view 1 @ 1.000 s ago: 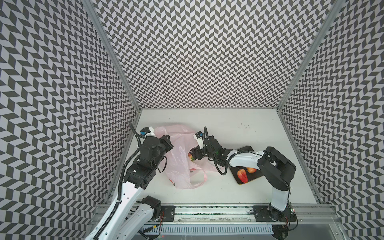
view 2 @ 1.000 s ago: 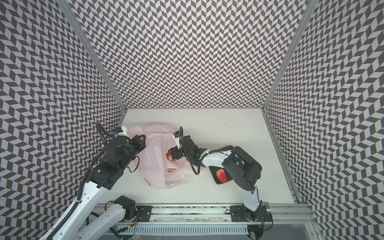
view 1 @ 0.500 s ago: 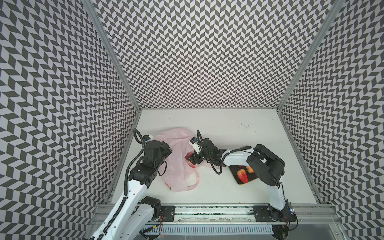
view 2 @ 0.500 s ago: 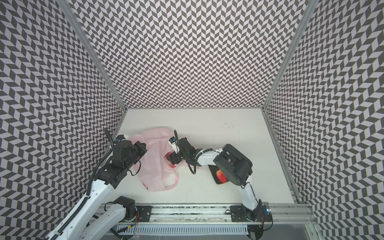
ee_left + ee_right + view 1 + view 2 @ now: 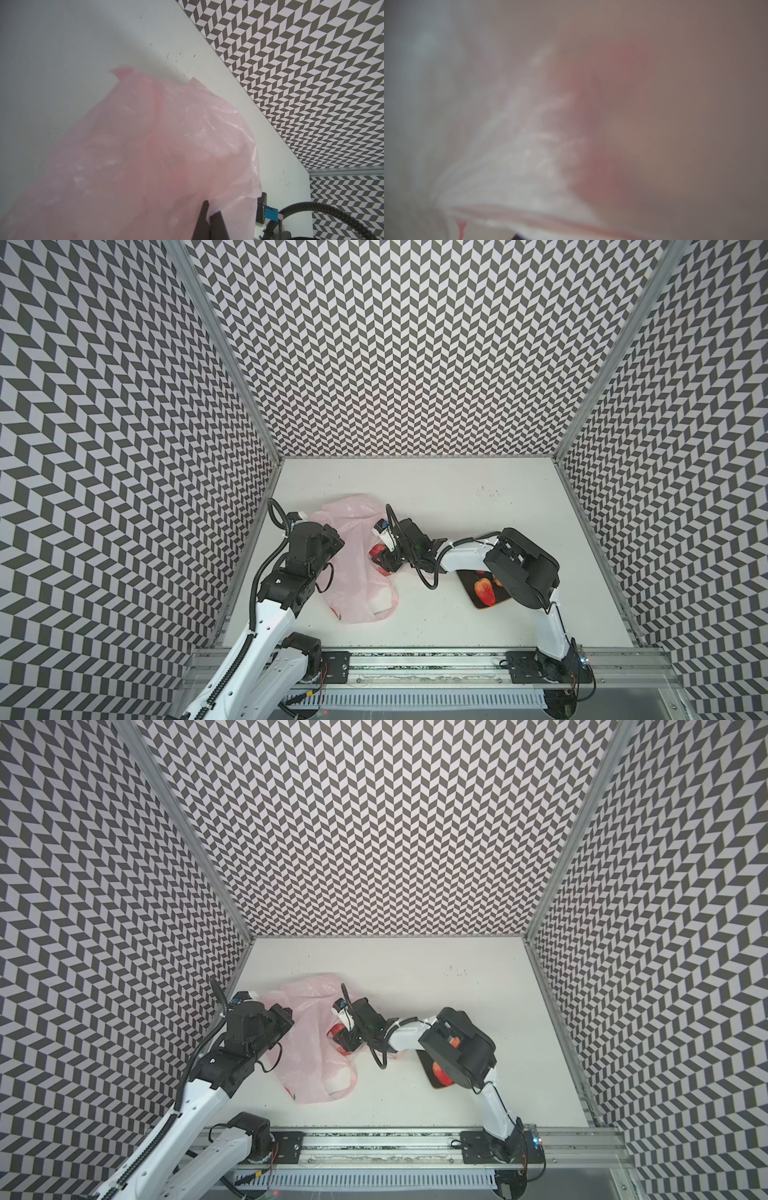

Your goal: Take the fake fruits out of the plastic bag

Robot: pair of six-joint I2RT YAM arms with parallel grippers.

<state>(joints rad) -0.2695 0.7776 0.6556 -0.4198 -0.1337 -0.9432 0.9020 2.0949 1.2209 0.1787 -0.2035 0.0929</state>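
Left gripper (image 5: 208, 211): elbow raised, fingers pinched together on the plastic bag (image 5: 353, 572). Right gripper (image 5: 381, 565): forearm low, reaching into the bag's mouth by a red fake fruit (image 5: 376, 550); fingers half open, closing.

The plastic bag (image 5: 353, 572) lies left of the board (image 5: 466, 578) bearing fake fruits (image 5: 484, 588).

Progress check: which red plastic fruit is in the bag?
The red fruit by the right claw, inside the pale-pink plastic bag; the red-yellow fruit lies on the dark board.

Bright, even light; right wrist view blurry.
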